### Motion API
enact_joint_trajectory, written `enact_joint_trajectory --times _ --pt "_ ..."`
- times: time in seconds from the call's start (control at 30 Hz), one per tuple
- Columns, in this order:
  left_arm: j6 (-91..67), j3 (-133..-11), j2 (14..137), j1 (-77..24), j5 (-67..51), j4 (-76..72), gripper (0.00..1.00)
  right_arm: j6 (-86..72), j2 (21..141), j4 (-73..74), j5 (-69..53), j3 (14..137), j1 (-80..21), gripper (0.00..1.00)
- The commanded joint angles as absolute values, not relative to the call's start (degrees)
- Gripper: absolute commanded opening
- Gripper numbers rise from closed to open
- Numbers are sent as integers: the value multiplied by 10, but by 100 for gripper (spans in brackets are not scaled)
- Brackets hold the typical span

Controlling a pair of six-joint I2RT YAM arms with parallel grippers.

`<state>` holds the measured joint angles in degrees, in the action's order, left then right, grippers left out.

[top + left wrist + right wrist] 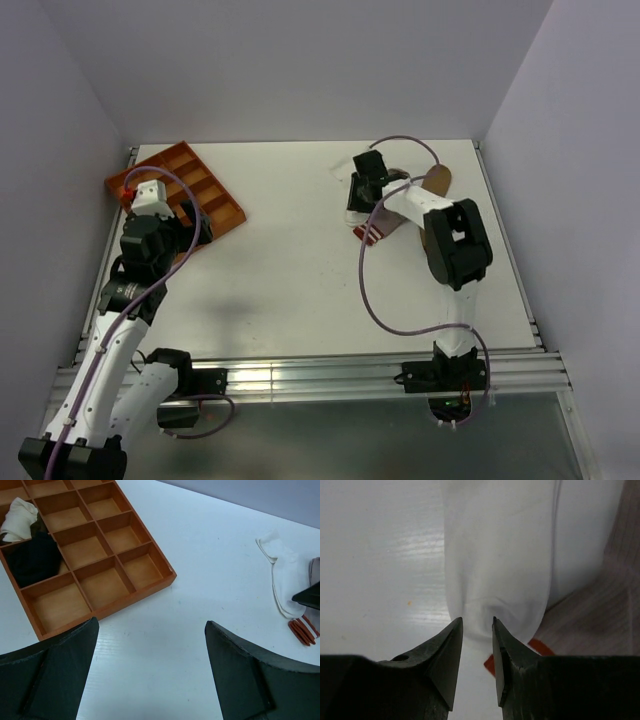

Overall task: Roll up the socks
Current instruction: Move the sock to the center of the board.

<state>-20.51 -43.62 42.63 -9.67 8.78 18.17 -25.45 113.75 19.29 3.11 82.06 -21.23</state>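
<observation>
A white sock (500, 555) lies flat on the table, also seen as the white sock (285, 580) from the left wrist. My right gripper (477, 621) is down at its near end, jaws a narrow gap apart with the fabric puckered just ahead of the tips. Beside it lies a grey sock with a red-striped cuff (592, 615), partly under the white one. A tan sock (438, 180) lies behind the right arm. A cream sock (17, 517) and a black sock (32, 557) sit in tray compartments. My left gripper (151, 625) hangs wide open over bare table, holding nothing.
The orange compartment tray (125, 597) stands at the back left, its near corner close to my left gripper (197, 228). The right arm's cable (370, 290) loops over the table's middle right. Walls close in on three sides.
</observation>
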Motion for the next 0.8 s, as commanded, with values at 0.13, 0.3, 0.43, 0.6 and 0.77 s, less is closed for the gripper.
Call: enact_joint_trajectory --times 0.13,0.3,0.43,0.6,0.77 --pt "-187 -448 420 -120 84 169 93 -233 1209 224 -52 885 -214 33" --pt "-186 -451 425 -122 70 169 92 -236 1192 213 -83 815 -283 32" --pt "-187 -454 425 -123 70 171 92 -242 1151 207 -105 757 -370 30" --pt "-188 -455 428 -123 68 171 92 -213 1100 256 -100 700 -475 26" --pt "-188 -454 428 -123 62 170 92 -235 997 289 20 583 -466 26"
